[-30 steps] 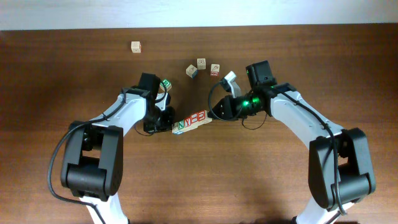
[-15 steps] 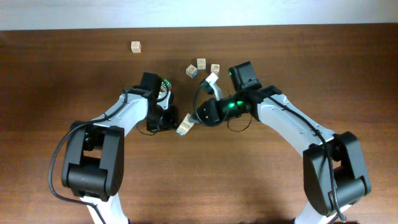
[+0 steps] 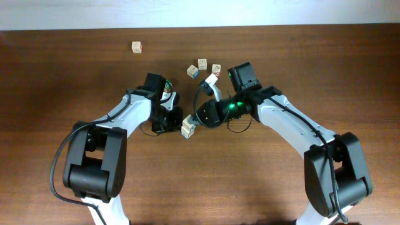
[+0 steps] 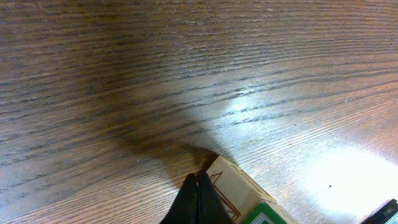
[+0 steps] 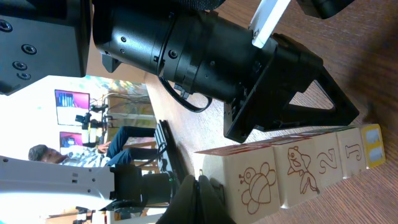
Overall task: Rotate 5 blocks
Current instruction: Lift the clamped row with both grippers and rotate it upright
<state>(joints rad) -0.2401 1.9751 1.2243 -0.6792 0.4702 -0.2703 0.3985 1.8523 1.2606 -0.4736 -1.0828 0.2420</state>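
The blocks point(image 3: 187, 127) lie in one short, steeply angled row between my two grippers in the overhead view. In the right wrist view the row point(image 5: 292, 171) shows side faces with a bee, a fish, a 2 and a J, and a yellow-marked block point(image 5: 372, 145) at its far end. My right gripper point(image 5: 197, 180) is shut, its tips against the bee end of the row. My left gripper point(image 4: 197, 180) is also shut, its tips touching a wooden block point(image 4: 231, 186) beside a green-marked one point(image 4: 266, 214). Neither gripper holds anything.
Three loose cubes point(image 3: 202, 64) sit behind the grippers. A plain pale cube point(image 3: 136, 47) stands alone at the far left. A green-lettered cube point(image 3: 167, 87) shows beside the left arm. Both arms crowd the table's middle.
My right gripper swept left toward the left gripper. The row of blocks turned from lying nearly sideways to a steep angle and shifted slightly left.
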